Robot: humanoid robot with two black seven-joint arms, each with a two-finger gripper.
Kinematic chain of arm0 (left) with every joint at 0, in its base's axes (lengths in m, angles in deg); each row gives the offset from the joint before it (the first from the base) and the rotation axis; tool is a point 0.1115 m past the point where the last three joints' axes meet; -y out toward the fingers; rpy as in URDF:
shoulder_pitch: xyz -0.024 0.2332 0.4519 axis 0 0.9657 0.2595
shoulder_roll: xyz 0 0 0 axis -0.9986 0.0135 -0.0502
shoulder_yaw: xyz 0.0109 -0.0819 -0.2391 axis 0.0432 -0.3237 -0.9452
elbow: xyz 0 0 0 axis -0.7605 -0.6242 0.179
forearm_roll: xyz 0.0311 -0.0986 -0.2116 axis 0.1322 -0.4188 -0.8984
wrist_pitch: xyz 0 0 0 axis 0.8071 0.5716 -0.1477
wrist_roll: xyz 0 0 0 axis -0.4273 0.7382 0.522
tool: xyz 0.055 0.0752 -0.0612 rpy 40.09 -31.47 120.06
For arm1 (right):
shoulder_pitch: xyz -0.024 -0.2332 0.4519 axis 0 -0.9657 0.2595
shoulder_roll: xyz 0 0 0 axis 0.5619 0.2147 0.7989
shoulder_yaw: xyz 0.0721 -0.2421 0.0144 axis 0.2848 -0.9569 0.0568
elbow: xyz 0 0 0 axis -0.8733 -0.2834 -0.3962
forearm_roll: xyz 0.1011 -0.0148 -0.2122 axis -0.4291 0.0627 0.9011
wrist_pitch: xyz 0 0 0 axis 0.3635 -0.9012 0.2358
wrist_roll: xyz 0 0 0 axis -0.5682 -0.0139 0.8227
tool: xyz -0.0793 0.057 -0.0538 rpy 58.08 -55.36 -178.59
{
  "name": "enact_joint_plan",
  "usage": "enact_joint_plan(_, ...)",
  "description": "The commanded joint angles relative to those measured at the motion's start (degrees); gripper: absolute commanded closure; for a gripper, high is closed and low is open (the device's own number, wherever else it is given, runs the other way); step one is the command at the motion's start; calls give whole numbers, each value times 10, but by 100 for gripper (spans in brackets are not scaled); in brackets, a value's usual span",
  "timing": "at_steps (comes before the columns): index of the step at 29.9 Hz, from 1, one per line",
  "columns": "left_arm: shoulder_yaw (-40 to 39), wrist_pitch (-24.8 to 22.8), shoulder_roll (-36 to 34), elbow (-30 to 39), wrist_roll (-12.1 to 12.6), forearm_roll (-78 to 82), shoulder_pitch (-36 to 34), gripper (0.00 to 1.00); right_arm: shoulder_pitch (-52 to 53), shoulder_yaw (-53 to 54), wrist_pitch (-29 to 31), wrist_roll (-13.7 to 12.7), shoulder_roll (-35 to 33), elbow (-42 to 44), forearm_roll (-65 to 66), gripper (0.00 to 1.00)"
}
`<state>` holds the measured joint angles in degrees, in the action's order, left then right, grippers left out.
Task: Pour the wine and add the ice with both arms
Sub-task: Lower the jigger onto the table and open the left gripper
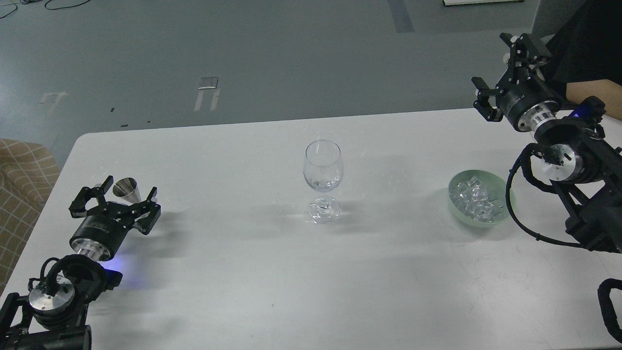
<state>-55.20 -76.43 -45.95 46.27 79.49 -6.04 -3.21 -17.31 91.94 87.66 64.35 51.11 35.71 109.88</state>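
Observation:
A clear wine glass (323, 167) stands upright at the middle of the white table (252, 272); something clear glints at the bottom of its bowl. Ice cubes (474, 199) lie in a pale green bowl (506, 192) at the right. A small metal cup (126, 188) stands upright at the left. My left gripper (115, 200) is open just in front of the cup, its fingers spread to either side and not holding it. My right gripper (503, 73) is open and empty, raised above the table's far right edge, behind the bowl.
A person's bare forearm (595, 95) and dark clothing are at the far right behind my right arm. A checked seat (22, 170) stands beyond the table's left edge. Grey floor lies beyond the far edge.

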Motion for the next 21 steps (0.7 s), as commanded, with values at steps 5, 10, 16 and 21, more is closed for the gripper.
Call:
enact_joint_plan(5,-1,-7,-9,8,7,0,29,5,0,0,0,0,-2,0,0,0)
enact_joint_plan(10,-4,-7,-17,26,10,-1,45,5,0,0,0,0,-1,0,0,0)
enact_joint_plan(16,-8,-7,-32,53,14,-7,87,5,0,0,0,0,-2,0,0,0)
enact_joint_plan(21,-14,-22,-61,84,15,-7,134,5,0,0,0,0,-3,0,0,0)
